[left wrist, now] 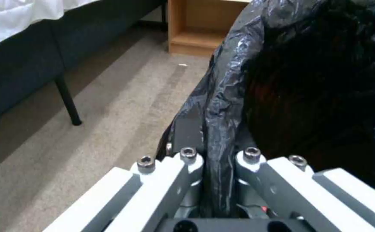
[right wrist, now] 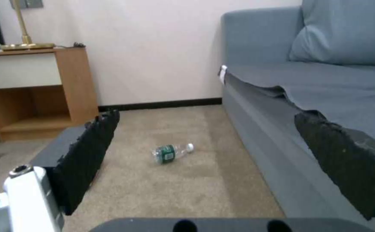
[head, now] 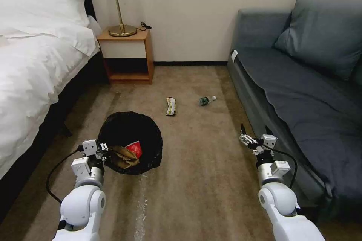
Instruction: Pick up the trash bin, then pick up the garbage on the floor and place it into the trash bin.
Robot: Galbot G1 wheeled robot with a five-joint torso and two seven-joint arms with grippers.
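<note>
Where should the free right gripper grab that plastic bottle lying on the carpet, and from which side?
Probably the bottle's green-labelled middle, coming down from above. It lies on its side with its white cap toward the sofa, so the fingers should close across its width. The right gripper hangs open, short of it; the left gripper pinches the trash bin's rim.

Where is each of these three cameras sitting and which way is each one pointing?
Head view: on the robot's head, facing forward and down at the carpet between bed and sofa; both arms show, left pincer on the trash bin, right pincer open beside the sofa.
Left wrist view: behind the left pincer, facing the nightstand, shut on the bin's black bag.
Right wrist view: behind the open right pincer, facing the bottle.
Shared: head and right wrist views both show the bottle.
</note>
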